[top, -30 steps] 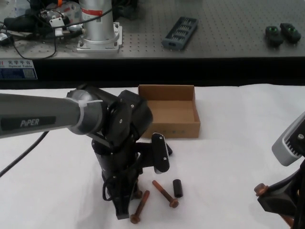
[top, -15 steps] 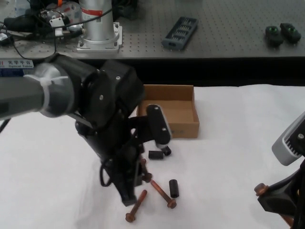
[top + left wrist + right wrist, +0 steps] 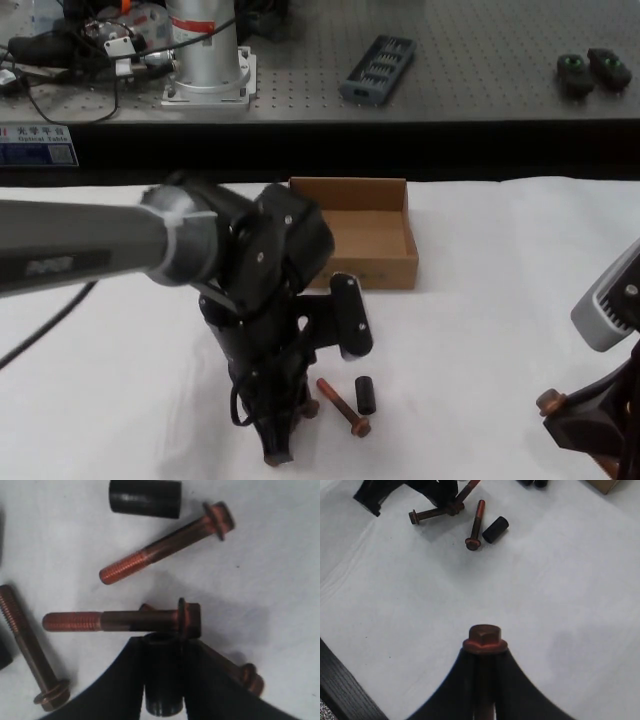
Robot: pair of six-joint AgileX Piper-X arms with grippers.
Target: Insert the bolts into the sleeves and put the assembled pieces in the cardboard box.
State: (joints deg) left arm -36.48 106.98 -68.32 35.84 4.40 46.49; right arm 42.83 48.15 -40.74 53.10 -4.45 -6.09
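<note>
My left gripper (image 3: 164, 645) is shut on a black sleeve (image 3: 163, 680), held upright just over the white cloth among several copper bolts. One bolt (image 3: 122, 620) lies right in front of the fingertips, another (image 3: 165, 545) lies beyond it, and a third (image 3: 27, 650) lies off to one side. A loose black sleeve (image 3: 145, 498) rests farther out. In the high view the left gripper (image 3: 280, 445) points down beside a bolt (image 3: 340, 405) and the loose sleeve (image 3: 366, 394). At the front right, my right gripper (image 3: 485, 656) is shut on a copper bolt (image 3: 485, 639) held head up.
The open cardboard box (image 3: 362, 272) stands on the white cloth behind the left arm. Behind the cloth runs a dark perforated bench with a metal post base (image 3: 206, 62), cables and a blue tool rack (image 3: 376, 66). Open cloth lies between the two arms.
The left arm rose and swung back half a second ago, then came down again over the bolts near the front. The right gripper and its bolt have stayed in place.
</note>
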